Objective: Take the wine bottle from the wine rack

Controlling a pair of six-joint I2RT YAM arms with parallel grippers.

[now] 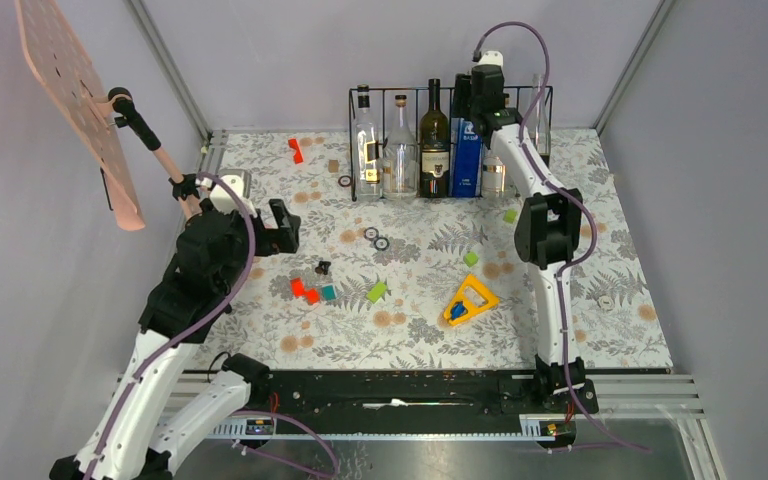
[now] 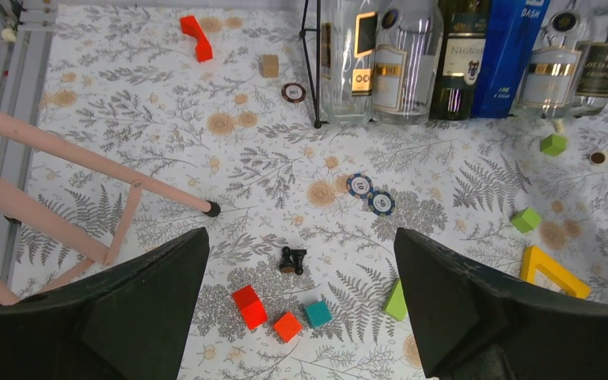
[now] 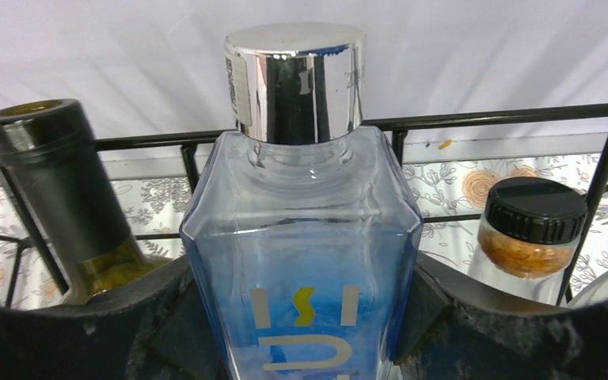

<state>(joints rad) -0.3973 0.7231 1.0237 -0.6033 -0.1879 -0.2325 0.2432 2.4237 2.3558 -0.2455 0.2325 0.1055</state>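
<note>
Blue bottle (image 3: 301, 261) stands upright in the rack (image 3: 507, 116) at the worktop's (image 1: 410, 300) far edge, between the right arm's fingers (image 3: 459, 332), which sit close against its sides, clamped or not I cannot tell, while the left arm's fingers (image 2: 127, 317) gape empty, well apart.

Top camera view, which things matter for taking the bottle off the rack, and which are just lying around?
Job: wine rack, blue bottle, right gripper around it.
Lying about: poker chips, coloured blocks, yellow triangle, pink stand.
</note>
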